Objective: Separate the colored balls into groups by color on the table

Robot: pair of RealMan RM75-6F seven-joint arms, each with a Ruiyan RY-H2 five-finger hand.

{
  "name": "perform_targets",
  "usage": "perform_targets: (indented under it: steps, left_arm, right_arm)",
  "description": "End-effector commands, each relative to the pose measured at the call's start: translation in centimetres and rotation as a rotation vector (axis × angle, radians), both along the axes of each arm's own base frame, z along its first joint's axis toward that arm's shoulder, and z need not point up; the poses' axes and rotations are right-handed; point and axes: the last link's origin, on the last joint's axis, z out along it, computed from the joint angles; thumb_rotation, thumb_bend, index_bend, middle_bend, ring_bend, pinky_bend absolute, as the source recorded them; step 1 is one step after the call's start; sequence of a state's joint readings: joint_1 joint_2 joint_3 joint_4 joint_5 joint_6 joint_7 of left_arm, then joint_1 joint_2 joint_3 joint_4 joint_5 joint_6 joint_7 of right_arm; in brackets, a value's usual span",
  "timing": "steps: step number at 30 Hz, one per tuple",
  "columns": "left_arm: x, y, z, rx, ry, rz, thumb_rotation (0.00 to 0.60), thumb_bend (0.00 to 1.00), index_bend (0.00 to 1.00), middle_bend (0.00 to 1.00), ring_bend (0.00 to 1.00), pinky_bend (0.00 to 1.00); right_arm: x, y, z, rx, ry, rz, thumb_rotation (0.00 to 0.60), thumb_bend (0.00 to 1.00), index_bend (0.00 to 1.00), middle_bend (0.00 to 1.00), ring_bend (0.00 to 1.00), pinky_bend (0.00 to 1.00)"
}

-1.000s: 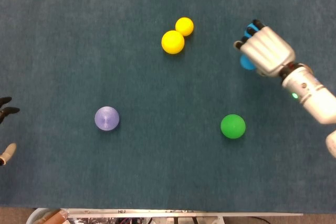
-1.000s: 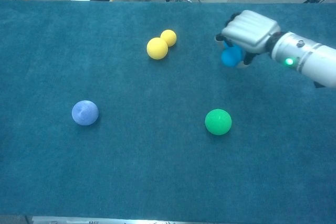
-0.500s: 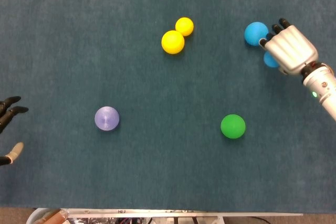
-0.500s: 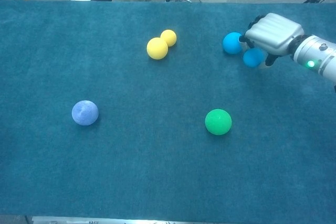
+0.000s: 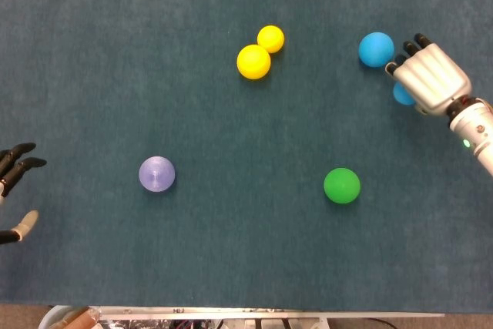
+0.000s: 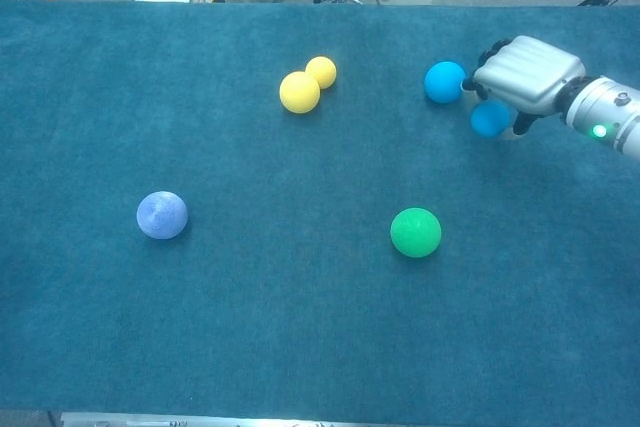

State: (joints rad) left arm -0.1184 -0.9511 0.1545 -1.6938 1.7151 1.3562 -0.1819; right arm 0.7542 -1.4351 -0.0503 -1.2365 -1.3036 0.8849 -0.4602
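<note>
Nearest the robot, the left hand (image 5: 15, 182) shows only at the left edge of the head view, well above the counter (image 5: 115, 52); its dark fingers (image 5: 23, 161) are spread apart with nothing between them, and the chest view does not catch it at all. Next out lie the green ball (image 6: 415, 232), right of centre, and the lilac ball (image 6: 162, 215) well apart from it toward the left, each resting alone on the teal surface. Farther away, the two yellow balls (image 6: 300, 91) sit touching one another, the smaller behind the larger. Farthest, on the right side, the right arm reaches in from the right edge with a green light glowing at its wrist; the right hand (image 6: 527, 74) is turned back-up, knuckles toward the camera, its fingers (image 5: 420, 38) curled downward over a small blue ball (image 6: 490, 118) tucked beneath the palm. Whether those fingers actually clamp the small ball or merely cover it cannot be told. A larger blue ball (image 6: 444, 81) rests on the counter just beside the fingertips, to their left, seemingly free of the hand.
</note>
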Motion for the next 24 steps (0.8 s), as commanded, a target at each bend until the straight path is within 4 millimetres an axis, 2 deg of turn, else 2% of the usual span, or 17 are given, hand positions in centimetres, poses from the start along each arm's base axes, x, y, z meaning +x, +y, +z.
perform_targets:
  steps: [1,16,24]
  left_arm:
    - [0.0,0.0,-0.1,-0.004,-0.001,0.0,0.6,0.32,0.19,0.11,0.13,0.16]
    - [0.0,0.2,-0.3,-0.017,-0.005,-0.009,0.6,0.32,0.19,0.11,0.13,0.16]
    - [0.1,0.2,-0.1,-0.011,-0.009,-0.014,0.6,0.32,0.19,0.11,0.13,0.16]
  right_arm:
    - [-0.2,0.2,0.1,-0.001,0.001,-0.003,0.6,0.15,0.44,0.44,0.24,0.21]
    - [-0.7,0.8,0.8,-0.014,0.007,0.004,0.6,0.15,0.34,0.4,0.21,0.21]
    - [0.1,1.9,1.9,-0.017,-0.056,0.013,0.6,0.15,0.33,0.4,0.21,0.21]
